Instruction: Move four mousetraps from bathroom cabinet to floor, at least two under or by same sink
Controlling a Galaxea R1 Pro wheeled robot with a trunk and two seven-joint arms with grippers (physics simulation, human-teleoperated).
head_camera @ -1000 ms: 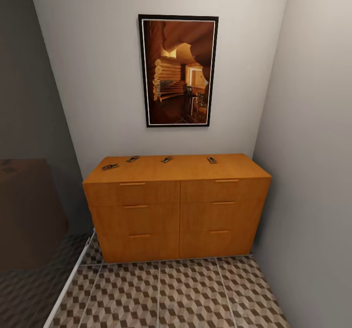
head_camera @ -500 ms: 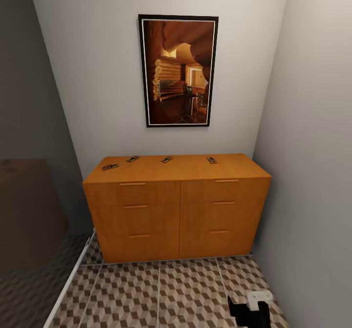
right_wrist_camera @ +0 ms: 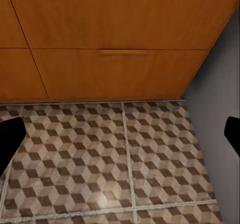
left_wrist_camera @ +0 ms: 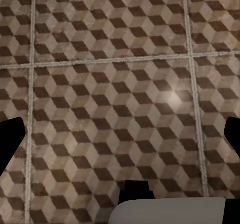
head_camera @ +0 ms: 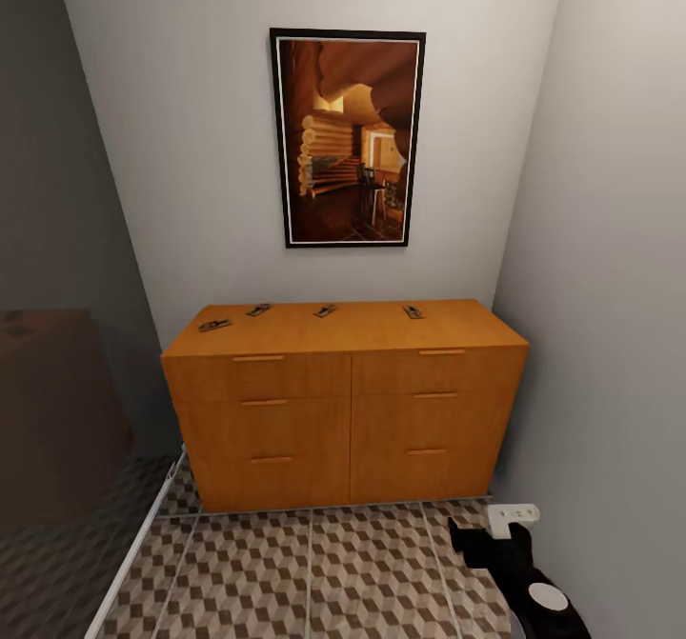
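Several mousetraps lie in a row near the back of the cabinet (head_camera: 343, 401) top: one at the left (head_camera: 214, 325), two in the middle (head_camera: 258, 309) (head_camera: 325, 310), one towards the right (head_camera: 413, 311). The cabinet's drawers are closed. My right gripper (head_camera: 491, 529) hangs low over the bathroom floor (head_camera: 314, 572) in front of the cabinet's right end, well below the traps. It (right_wrist_camera: 120, 139) is open and empty, facing the bottom drawer (right_wrist_camera: 125, 66). My left gripper (left_wrist_camera: 120, 139) is open over bare tiles (left_wrist_camera: 110, 98), holding nothing.
A grey wall (head_camera: 610, 334) closes the right side next to the cabinet. A dark glass shower partition (head_camera: 67, 410) with a white floor rail (head_camera: 138, 544) bounds the left. A framed picture (head_camera: 348, 139) hangs above the cabinet.
My right arm has risen into the head view at the bottom right and moved up towards the cabinet. The cabinet and traps have not moved.
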